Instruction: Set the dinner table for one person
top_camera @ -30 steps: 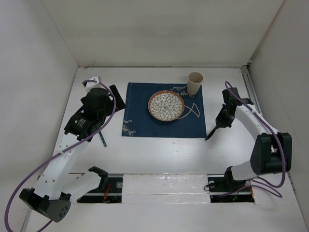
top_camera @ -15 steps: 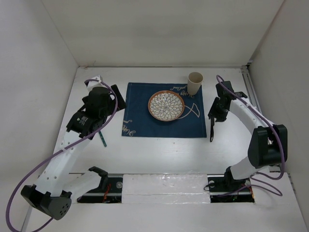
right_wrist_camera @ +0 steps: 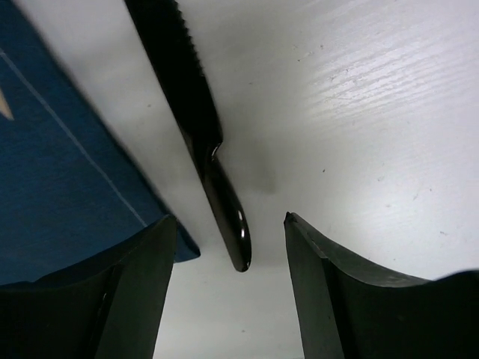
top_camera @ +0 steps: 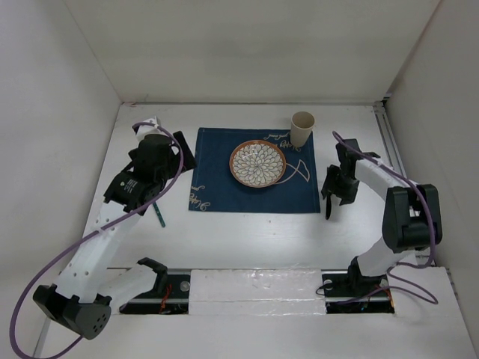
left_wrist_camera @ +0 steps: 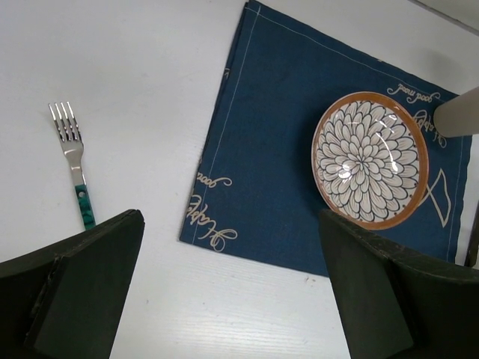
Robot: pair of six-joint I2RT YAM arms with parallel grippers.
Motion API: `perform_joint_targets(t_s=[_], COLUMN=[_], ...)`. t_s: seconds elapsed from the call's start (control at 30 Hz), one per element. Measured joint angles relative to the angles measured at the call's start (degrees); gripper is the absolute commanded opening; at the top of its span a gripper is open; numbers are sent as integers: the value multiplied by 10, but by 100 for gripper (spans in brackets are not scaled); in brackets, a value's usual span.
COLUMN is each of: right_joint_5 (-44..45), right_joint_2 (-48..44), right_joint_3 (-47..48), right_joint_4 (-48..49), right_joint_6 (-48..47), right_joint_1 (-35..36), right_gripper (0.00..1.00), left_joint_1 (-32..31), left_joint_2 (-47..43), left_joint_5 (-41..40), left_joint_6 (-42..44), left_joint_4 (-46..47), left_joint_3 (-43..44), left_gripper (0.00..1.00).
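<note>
Black knife [right_wrist_camera: 191, 105] lies on the table [right_wrist_camera: 359, 112] between parted fingers of the right gripper [right_wrist_camera: 224, 218]; left gripper [left_wrist_camera: 230, 215] spread wide, holding nothing.

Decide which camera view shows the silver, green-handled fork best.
The left wrist view: the silver, green-handled fork lies plain, tines and most of the handle visible. The top external view shows only its handle end poking from under the left arm. The right wrist view misses it.

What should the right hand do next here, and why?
Probably lift the right hand straight up. Its fingers stand open either side of the black knife, which seems to lie flat on the dinner table beside the blue mat, so it looks released.
</note>
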Motion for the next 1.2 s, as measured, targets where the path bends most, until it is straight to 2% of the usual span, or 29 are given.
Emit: perform_joint_targets(t_s=[0.13,0.2,0.27,0.3,0.37,0.4,0.63,0.8,0.97,1.2], right_joint_5=[-2,-2,-1,0,4,4,24,56,67,35], right_joint_2=[38,55,60,62,64,64,54,-10,-58,-36], right_joint_3=[-5,-3,2,4,7,7,5,1,35,91], right_joint_4=[12,18,16,15,13,13,12,14,8,2], right_joint_6=[-16,-24,-30,-33,-38,-40,-31,-20,-24,-46], right_joint_1=[-2,-2,-1,0,0,0,5,22,42,96], right_gripper=[64,58,45,31,14,0,0,0,0,0], left_joint_1=[0,0,0,0,0,0,0,0,0,0], left_joint_2=[2,4,7,7,8,8,8,9,12,14], left_joint_5=[4,6,9,11,13,13,17,26,36,41], left_joint_6=[2,4,5,5,6,7,10,13,13,16], left_joint_4=[3,4,4,4,4,5,10,16,24,25], left_joint_3=[0,0,0,0,0,0,0,0,-7,-8], left_gripper=[100,100,100,100,100,100,100,100,100,100])
